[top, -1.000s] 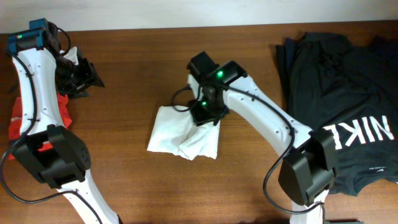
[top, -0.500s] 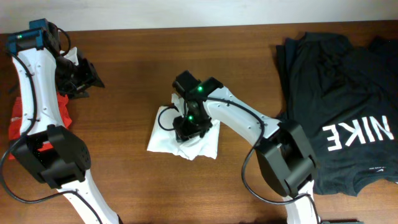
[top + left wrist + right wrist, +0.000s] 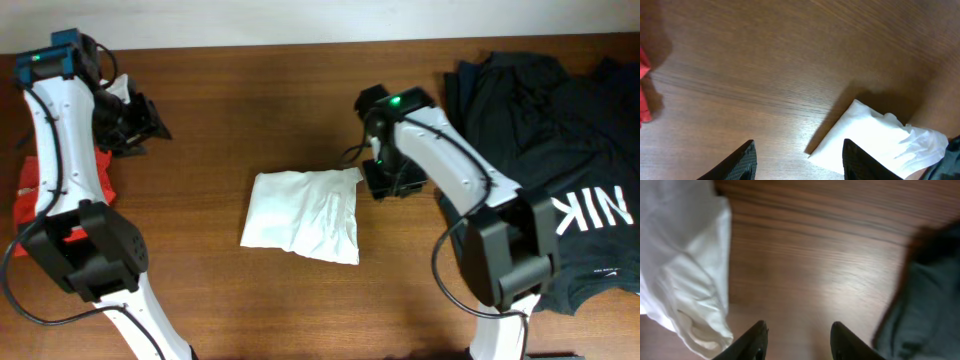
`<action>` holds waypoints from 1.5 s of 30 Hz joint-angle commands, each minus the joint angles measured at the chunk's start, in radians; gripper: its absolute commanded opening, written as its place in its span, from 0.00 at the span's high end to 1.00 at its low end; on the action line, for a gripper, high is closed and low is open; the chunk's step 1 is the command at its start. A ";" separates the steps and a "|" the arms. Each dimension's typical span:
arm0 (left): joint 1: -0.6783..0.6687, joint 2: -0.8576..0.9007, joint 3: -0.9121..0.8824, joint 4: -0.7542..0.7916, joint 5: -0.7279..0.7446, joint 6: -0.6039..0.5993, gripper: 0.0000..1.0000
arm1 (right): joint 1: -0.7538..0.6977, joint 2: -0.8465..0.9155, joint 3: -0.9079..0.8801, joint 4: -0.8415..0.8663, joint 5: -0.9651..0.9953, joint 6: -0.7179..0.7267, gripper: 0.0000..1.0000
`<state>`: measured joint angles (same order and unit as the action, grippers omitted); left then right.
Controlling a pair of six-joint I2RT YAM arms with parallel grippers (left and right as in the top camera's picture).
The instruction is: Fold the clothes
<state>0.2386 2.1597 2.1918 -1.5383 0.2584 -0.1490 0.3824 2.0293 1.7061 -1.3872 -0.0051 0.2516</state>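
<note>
White cotton: the white T-shirt lies loose as a rumpled, roughly rectangular packet near the middle of the desk. Its long axis runs across the desk, from the left arm's side to the right arm's side, slightly tilted. The right-hand end looks creased and less square than the left.

Right jaws: parted a moderate way, empty. The wrist view shows bare wood between the fingers, with the white T-shirt at one edge of frame and the black NIKE shirt at the other. The overhead view puts the jaws just beside the packet's far right corner, over the strip of bare desk between it and the black NIKE shirt. No fingertip touches that corner.

Left jaws: parted, empty, over bare wood, well apart from the packet and near the red-orange garment at the desk's left edge. The left wrist view sees a corner of the white T-shirt from a distance.

Judgement: the right arm is clearly nearer than the left arm. Any further fold or tidy falls to the right arm, reaching toward the left arm's side. The creased right end looks like the part needing squaring.

Room: open wood on the near, far and left sides of the packet. The right side is tight, with the black shirt's edge near. Risk: a sweep there could snag it.
</note>
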 commanded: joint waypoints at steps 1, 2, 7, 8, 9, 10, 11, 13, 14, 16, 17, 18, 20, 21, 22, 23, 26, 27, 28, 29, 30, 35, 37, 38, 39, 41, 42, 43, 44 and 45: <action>-0.064 -0.032 0.014 0.019 0.015 0.066 0.45 | -0.005 -0.040 0.016 -0.043 -0.003 0.019 0.55; -0.076 -0.032 0.014 0.025 0.016 0.077 0.45 | 0.001 -0.045 0.016 -0.050 -0.046 -0.008 0.55; -0.186 -0.032 0.013 0.077 0.016 0.190 0.44 | 0.018 -0.054 0.016 -0.057 -0.355 -0.116 0.55; -0.209 -0.032 0.012 0.091 0.015 0.212 0.40 | 0.019 -0.054 0.016 -0.056 -0.407 -0.122 0.55; -0.230 -0.032 0.007 0.107 0.015 0.230 0.39 | 0.020 -0.054 0.015 -0.053 -0.458 -0.132 0.55; -0.262 -0.032 -0.005 0.132 0.016 0.254 0.39 | 0.027 -0.054 0.015 -0.045 -0.540 -0.169 0.55; -0.283 -0.032 -0.016 0.148 0.016 0.273 0.38 | 0.033 -0.054 0.015 -0.042 -0.587 -0.195 0.55; -0.332 -0.032 -0.061 0.196 0.015 0.303 0.36 | 0.056 -0.054 0.014 -0.038 -0.620 -0.216 0.55; -0.352 -0.032 -0.084 0.219 0.015 0.312 0.35 | 0.072 -0.054 0.010 -0.030 -0.619 -0.216 0.55; -0.387 -0.032 -0.151 0.278 0.015 0.317 0.33 | 0.096 -0.054 -0.001 -0.009 -0.619 -0.215 0.55; -0.399 -0.032 -0.180 0.301 0.015 0.317 0.33 | 0.107 -0.053 -0.008 0.005 -0.619 -0.214 0.55; -0.409 -0.032 -0.209 0.322 0.015 0.317 0.33 | 0.116 -0.053 -0.016 0.018 -0.619 -0.214 0.55; -0.431 -0.032 -0.280 0.362 0.015 0.316 0.33 | 0.132 -0.049 -0.041 0.061 -0.619 -0.203 0.55; -0.440 -0.032 -0.312 0.380 0.015 0.316 0.33 | 0.134 -0.048 -0.053 0.076 -0.618 -0.193 0.55; -0.446 -0.032 -0.346 0.398 0.014 0.316 0.33 | 0.134 -0.046 -0.076 0.103 -0.619 -0.191 0.55; -0.451 -0.032 -0.379 0.411 0.014 0.316 0.33 | 0.134 -0.046 -0.095 0.122 -0.619 -0.191 0.55; -0.454 -0.032 -0.461 0.441 0.007 0.316 0.33 | 0.133 -0.046 -0.170 0.198 -0.619 -0.184 0.55; -0.453 -0.032 -0.485 0.451 0.008 0.316 0.33 | 0.133 -0.046 -0.198 0.227 -0.619 -0.184 0.54; -0.452 -0.032 -0.515 0.463 0.007 0.316 0.33 | 0.133 -0.046 -0.229 0.261 -0.619 -0.183 0.54; -0.452 -0.032 -0.543 0.469 0.007 0.316 0.33 | 0.134 -0.046 -0.264 0.303 -0.619 -0.183 0.54; -0.452 -0.032 -0.568 0.475 0.006 0.316 0.33 | 0.134 -0.046 -0.298 0.346 -0.618 -0.182 0.54; -0.452 -0.032 -0.605 0.442 -0.109 0.282 0.33 | 0.131 -0.046 -0.406 0.499 -0.364 -0.046 0.54; -0.452 -0.032 -0.605 0.406 -0.150 0.243 0.33 | 0.121 -0.046 -0.419 0.539 -0.260 -0.021 0.54; -0.451 -0.032 -0.605 0.377 -0.151 0.229 0.33 | 0.113 -0.046 -0.418 0.567 -0.217 -0.021 0.55; -0.451 -0.032 -0.605 0.346 -0.151 0.205 0.33 | 0.099 -0.046 -0.417 0.612 -0.183 -0.021 0.55; -0.451 -0.032 -0.605 0.281 -0.150 0.148 0.33 | 0.074 -0.046 -0.409 0.695 -0.166 -0.022 0.55; -0.451 -0.032 -0.605 0.248 -0.148 0.124 0.33 | 0.063 -0.046 -0.406 0.735 -0.166 -0.021 0.55; -0.451 -0.032 -0.605 0.222 -0.143 0.106 0.33 | 0.052 -0.046 -0.398 0.763 -0.167 -0.021 0.55; -0.451 -0.032 -0.605 0.195 -0.136 0.088 0.33 | 0.040 -0.046 -0.382 0.783 -0.167 -0.022 0.54; -0.451 -0.032 -0.604 0.172 -0.121 0.082 0.33 | 0.034 -0.046 -0.364 0.785 -0.167 -0.023 0.54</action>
<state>-0.2142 2.1544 1.5929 -1.3132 0.1383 0.0170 0.4576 1.9919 1.2999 -0.6250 -0.2680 0.2119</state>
